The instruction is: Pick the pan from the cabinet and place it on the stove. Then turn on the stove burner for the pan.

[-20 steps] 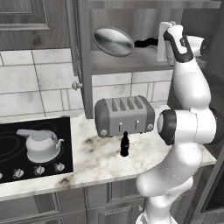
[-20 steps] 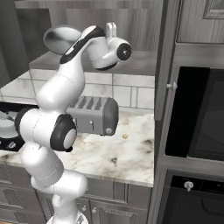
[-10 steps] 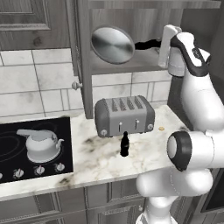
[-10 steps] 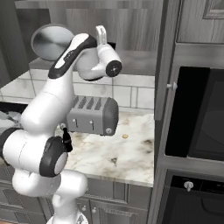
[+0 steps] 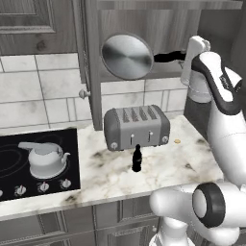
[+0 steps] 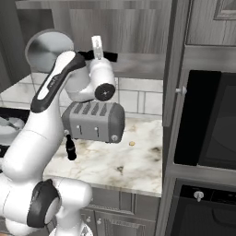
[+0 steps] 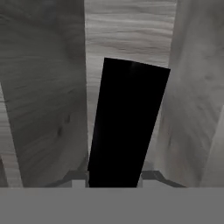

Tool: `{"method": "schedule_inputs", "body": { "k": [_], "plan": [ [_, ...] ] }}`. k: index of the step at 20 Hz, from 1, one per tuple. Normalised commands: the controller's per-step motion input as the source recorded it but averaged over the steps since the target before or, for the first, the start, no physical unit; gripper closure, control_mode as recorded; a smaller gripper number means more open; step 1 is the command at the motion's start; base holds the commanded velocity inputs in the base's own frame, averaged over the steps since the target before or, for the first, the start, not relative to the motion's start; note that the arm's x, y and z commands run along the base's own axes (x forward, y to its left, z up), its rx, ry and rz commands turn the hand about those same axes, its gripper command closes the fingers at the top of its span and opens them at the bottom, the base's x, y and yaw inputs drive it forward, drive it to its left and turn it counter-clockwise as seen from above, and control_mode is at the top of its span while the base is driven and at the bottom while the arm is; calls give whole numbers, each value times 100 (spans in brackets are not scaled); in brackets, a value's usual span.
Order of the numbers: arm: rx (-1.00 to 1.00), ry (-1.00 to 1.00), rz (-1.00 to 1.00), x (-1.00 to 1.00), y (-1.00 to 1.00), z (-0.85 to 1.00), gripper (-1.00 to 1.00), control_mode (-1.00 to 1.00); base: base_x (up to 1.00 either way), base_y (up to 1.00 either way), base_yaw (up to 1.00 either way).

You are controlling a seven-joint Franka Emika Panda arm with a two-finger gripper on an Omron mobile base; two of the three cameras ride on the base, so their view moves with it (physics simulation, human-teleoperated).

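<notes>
pan [image 5: 127, 56] tilted further; one toaster [image 5: 137, 128], seemingly

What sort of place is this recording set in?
A rendered home kitchen, by the look of it: a flat black glass cooktop set in a marble counter, a silver four-slot toaster, and a dark built-in wall oven.
</notes>
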Motion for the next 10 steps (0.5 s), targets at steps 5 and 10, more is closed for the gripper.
{"method": "schedule_inputs", "body": {
  "k": [5, 10],
  "plan": [
    [0, -1, -10, -82, 0, 0, 100, -100, 0, 0, 0],
    [0, 1, -6, -68, 0, -2, 100, -100, 0, 0, 0]
  ]
}}
